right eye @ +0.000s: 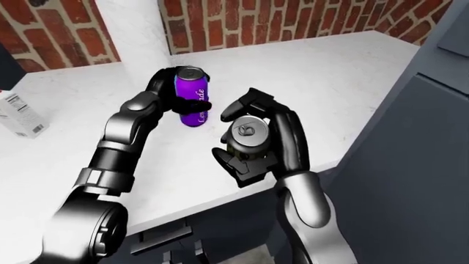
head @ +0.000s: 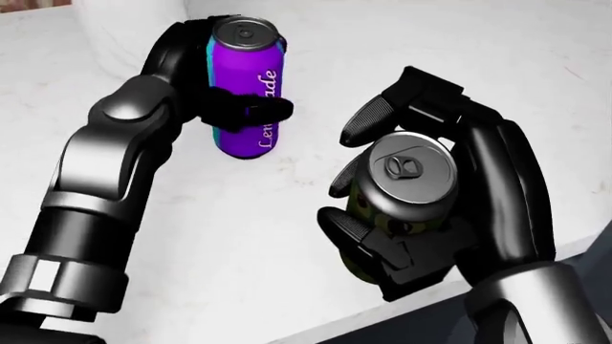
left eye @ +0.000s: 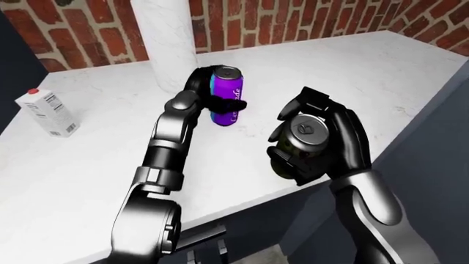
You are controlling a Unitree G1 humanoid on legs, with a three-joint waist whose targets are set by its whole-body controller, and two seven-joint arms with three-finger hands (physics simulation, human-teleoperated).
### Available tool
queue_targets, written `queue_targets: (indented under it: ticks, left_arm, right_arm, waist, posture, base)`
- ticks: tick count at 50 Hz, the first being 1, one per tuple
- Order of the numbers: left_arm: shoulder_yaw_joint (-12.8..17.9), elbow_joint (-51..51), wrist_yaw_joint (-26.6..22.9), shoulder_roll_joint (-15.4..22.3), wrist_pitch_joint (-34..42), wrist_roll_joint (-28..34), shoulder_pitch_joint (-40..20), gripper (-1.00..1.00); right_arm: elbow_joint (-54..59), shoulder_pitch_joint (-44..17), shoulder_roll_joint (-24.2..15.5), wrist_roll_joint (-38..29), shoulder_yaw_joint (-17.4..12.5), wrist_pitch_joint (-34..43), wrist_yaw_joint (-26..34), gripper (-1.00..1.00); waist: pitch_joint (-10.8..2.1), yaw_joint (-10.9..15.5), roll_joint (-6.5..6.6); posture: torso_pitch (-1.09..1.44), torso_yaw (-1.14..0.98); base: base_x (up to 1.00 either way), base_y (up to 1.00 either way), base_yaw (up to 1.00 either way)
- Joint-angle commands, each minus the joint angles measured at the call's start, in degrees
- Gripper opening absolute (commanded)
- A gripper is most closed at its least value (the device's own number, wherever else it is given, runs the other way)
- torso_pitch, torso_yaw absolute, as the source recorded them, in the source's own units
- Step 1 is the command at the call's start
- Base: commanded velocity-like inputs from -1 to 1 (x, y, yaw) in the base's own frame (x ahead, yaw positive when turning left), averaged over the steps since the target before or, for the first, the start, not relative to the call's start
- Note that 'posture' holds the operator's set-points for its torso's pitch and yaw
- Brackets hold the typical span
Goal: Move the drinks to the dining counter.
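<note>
Wrapping the purple can [head: 245, 86], the left hand [head: 206, 89] closes its fingers [head: 250, 112] across the label, hiding part of the lettering; the can stands upright on the white counter [left eye: 352, 71]. The right hand [head: 450, 193] clasps a dark can [head: 402, 197] near the counter's edge — only its silver top shows clearly. A milk carton [left eye: 47, 112] stands well apart, at the left-eye view's left.
</note>
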Motion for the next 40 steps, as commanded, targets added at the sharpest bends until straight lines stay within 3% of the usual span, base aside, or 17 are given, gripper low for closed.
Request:
queue_targets:
  ticks: [1,6,10,18,22,29,33,36,37,38,39,40]
  left_arm:
    - [0.59,-3.48,0.16,0.64,-1.11,-0.28,-2.12,-1.00]
    - [1.07,-12.32,1.52,1.26,6.39,-1.13,-1.71,-1.00]
    - [0.90,-29.25,2.49,1.57,19.29,-2.46,1.12,-1.00]
    - [2.01,-52.34,3.87,2.44,35.34,-5.81,4.47,-1.00]
    - [1.96,-56.24,4.09,2.85,38.40,-6.69,4.53,-1.00]
    - [2.15,-58.44,4.57,2.75,40.34,-8.75,4.85,-1.00]
    - [2.33,-57.99,4.98,2.98,40.38,-9.41,4.23,-1.00]
    - [2.38,-57.99,5.33,2.88,40.22,-9.80,4.50,-1.00]
    - [2.38,-58.12,5.44,2.88,40.30,-9.95,4.46,-1.00]
    - [2.36,-58.17,5.51,2.94,40.38,-10.09,4.37,-1.00]
    - [2.43,-58.15,5.55,3.02,40.31,-10.25,4.30,-1.00]
    - [2.64,-58.36,5.68,3.02,40.38,-10.51,4.30,-1.00]
  right_arm:
    - [-2.12,-1.52,0.07,0.06,-0.09,-1.95,-0.16,-1.00]
    - [-2.84,-3.65,-0.28,0.53,-1.20,0.23,-0.34,-1.00]
    - [-5.03,-8.31,-1.19,2.20,-4.05,6.52,-1.66,-1.00]
    - [-6.33,-12.26,-2.24,5.91,-6.49,10.88,-4.52,-1.00]
    - [-6.63,-12.12,-2.44,7.59,-6.56,10.91,-5.78,-1.00]
    - [-6.26,-10.82,-2.16,8.46,-5.05,9.01,-7.69,-1.00]
    - [-5.74,-9.94,-2.39,8.36,-4.42,7.73,-7.81,-1.00]
    - [-5.01,-8.85,-2.62,7.73,-3.68,6.23,-7.40,-1.00]
    - [-5.04,-8.83,-2.62,7.62,-3.64,6.28,-7.33,-1.00]
    - [-5.06,-8.82,-2.60,7.50,-3.57,6.29,-7.26,-1.00]
    - [-5.06,-8.80,-2.50,7.37,-3.45,6.28,-7.24,-1.00]
    - [-5.01,-8.61,-2.39,7.10,-3.07,6.09,-7.23,-1.00]
  waist:
    - [-1.60,0.02,-0.02]
    - [-1.52,-0.15,0.09]
    - [-1.20,-0.28,0.17]
    - [-0.47,-0.29,0.24]
    - [-2.44,0.25,0.71]
    - [-1.73,-0.14,1.86]
    - [-2.20,-0.99,2.42]
    - [-1.41,-1.80,0.72]
    - [-1.40,-2.09,-0.69]
    - [-2.01,-2.64,-3.92]
    - [-1.44,-3.08,-2.24]
    - [-2.81,-3.26,-3.26]
  posture:
    - [0.00,0.00]
    - [0.00,0.00]
    - [0.00,0.00]
    - [0.00,0.00]
    - [0.00,0.00]
    - [0.00,0.00]
    - [0.00,0.00]
    - [0.00,0.00]
    - [0.00,0.00]
    - [0.00,0.00]
    - [0.00,0.00]
    - [0.00,0.00]
  base:
    - [0.00,0.00,0.00]
    - [0.00,0.00,0.00]
    - [0.00,0.00,0.00]
    - [0.00,0.00,0.00]
    - [-0.45,0.00,0.00]
    - [-0.85,0.03,0.00]
    - [-0.90,0.04,0.00]
    - [-0.90,0.04,0.00]
    - [-0.91,0.08,0.00]
    - [-0.91,0.12,0.00]
    - [-0.90,0.19,0.00]
    - [-0.90,0.24,0.00]
